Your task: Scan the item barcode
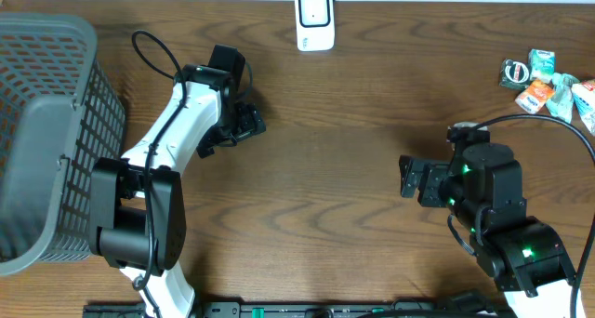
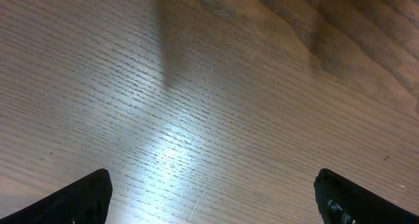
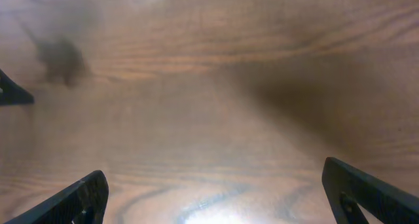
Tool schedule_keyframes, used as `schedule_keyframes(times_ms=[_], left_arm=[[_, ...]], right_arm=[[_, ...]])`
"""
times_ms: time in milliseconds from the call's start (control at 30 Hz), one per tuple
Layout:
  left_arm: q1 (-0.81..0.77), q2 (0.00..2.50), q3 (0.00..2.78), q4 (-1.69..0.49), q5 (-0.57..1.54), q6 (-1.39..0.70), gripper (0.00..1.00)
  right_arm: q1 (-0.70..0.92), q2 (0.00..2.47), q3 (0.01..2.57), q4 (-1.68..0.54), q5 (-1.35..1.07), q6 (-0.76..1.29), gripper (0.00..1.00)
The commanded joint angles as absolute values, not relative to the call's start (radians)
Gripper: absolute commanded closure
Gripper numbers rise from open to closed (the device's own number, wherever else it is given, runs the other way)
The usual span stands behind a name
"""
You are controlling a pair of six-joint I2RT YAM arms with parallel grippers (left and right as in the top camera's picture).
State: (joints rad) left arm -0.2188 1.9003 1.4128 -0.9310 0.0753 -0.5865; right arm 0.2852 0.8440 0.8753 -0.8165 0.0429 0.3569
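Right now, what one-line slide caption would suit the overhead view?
Open, empty left claw and right claw above the table; white scanner at far edge, packets right, basket left.

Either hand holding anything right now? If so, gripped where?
Nothing is held. The left hand and right hand both stand open, with only the wooden table showing in each gap. The packets lie apart at the far right.

You're looking at a dark wood-grain desk (image 1: 353, 169) with a soft sheen under the lights, a grey plastic lattice basket (image 1: 104, 104), a smooth white plastic scanner (image 1: 314, 20) and crinkly glossy packets (image 1: 548, 86).
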Motion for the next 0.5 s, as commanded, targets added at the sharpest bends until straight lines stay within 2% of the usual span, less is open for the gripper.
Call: schedule_keyframes(times_ms=[0,467], left_arm=[[-0.217,1.902,1.407,-0.934,0.066,-0.580,0.02],[-0.217,1.902,1.407,-0.934,0.066,-0.580,0.02]], right_arm=[[0.293,0.836,0.872,-0.850,0.042,0.370,0.01],[0.292,0.844,0.861,-0.908,0.079,0.351,0.01]])
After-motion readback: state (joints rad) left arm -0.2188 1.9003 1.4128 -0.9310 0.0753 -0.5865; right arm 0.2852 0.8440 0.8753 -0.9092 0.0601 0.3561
